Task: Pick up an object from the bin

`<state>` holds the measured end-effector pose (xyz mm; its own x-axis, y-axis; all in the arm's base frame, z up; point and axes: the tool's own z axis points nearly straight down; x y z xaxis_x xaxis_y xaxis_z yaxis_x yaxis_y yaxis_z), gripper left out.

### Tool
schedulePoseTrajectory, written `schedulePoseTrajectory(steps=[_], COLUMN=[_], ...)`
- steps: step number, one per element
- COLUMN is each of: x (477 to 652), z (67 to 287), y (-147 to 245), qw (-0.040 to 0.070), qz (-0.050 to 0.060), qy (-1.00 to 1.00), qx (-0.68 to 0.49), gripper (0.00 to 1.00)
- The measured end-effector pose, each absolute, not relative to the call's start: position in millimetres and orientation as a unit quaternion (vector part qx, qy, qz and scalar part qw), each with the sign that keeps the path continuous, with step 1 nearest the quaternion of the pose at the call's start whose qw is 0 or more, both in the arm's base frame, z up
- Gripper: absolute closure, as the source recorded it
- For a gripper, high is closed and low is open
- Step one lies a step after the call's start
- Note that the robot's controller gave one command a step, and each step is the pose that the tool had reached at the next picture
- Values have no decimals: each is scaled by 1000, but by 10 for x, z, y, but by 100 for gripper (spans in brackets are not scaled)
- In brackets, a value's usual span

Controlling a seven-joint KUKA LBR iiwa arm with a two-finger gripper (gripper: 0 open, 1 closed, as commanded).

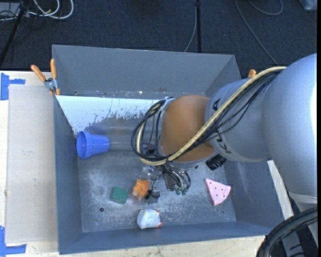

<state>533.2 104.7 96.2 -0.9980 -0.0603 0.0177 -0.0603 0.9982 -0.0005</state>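
1. Scuffs and pale speckles cover the grey metal floor of the bin [144,68], thickest toward 12 o'clock, where the back wall slopes down.
2. Beyond the bin at 12 o'clock I see dark flooring [123,15] with loose leads [53,1] trailing across it.
3. From 3 o'clock the arm [283,116] reaches in. Its orange cover [184,125] and a loop of black cables [147,130] sit over the middle of the bin.
4. Below that cover the gripper [163,183] hangs low over the floor, a little toward 6 o'clock of centre.
5. Nearest to it is a small orange piece [142,187], just beside the gripper at its 9 o'clock. I cannot tell whether they touch.
6. A green block [118,195] lies flat further out at 9 o'clock, apart from the orange piece.
7. A blue cup [92,144] lies on its side at 9 o'clock of the bin, near the left wall.
8. A white crumpled lump [148,218] sits at 6 o'clock near the front wall. A pink wedge [218,191] with dark dots lies at 4 o'clock.
9. The cover and cables hide the gripper's upper part, and what I do see is a dark tangle. I cannot tell whether the jaws are wide or narrow, or whether anything sits between them.
10. A small black part [216,161] shows at the cover's 4 o'clock edge; I cannot tell whether it belongs to the arm.
11. The arm is cut off at 3 o'clock.
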Motion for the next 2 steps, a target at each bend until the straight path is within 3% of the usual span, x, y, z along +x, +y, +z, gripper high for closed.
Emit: schedulePoseTrajectory(steps=[2], x=[5358], z=[1226], y=[1051], qw=[5], qz=[0], qy=[-1000], qx=[30], gripper=[100])
